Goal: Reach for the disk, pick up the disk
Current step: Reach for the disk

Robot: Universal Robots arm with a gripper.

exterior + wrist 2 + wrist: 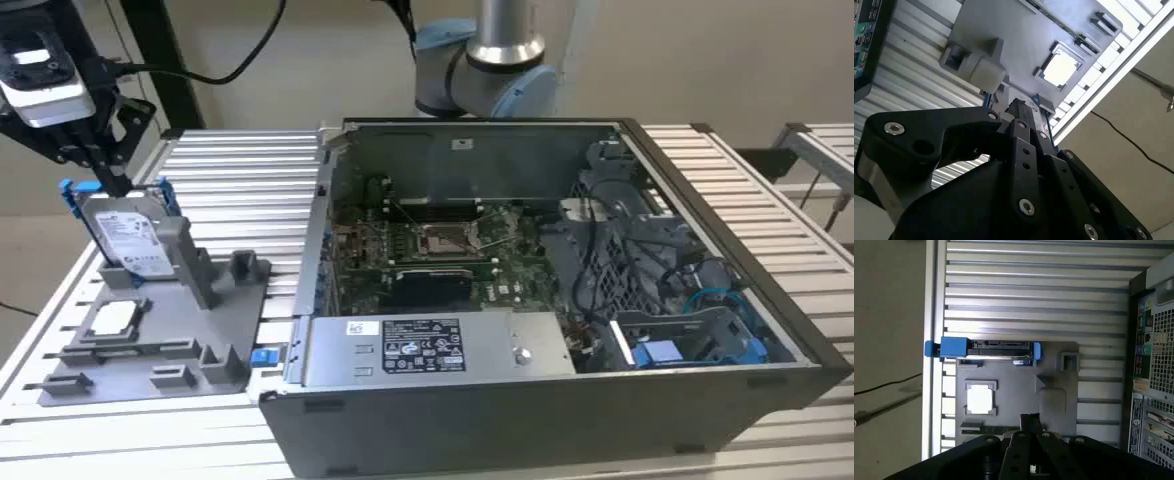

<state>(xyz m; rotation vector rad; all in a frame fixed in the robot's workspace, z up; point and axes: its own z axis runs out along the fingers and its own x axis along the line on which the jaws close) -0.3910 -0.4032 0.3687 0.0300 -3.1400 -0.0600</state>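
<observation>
gripper (103, 175) fingers (1029, 421) look pressed together, empty. disk (134, 238) stands on edge just below tips; top edge seems to run along the closing axis.

Premises present as a robotics laboratory or test cell. A table (240, 170) of ribbed aluminium profile carries an opened computer case (561, 420) with its motherboard (507, 280) exposed and, at 9 o'clock of it in the exterior view, a grey parts fixture (234, 320). An industrial robot arm's base (467, 85) stands at 12 o'clock, with a loose black cable (238, 72) against bare walls.
</observation>
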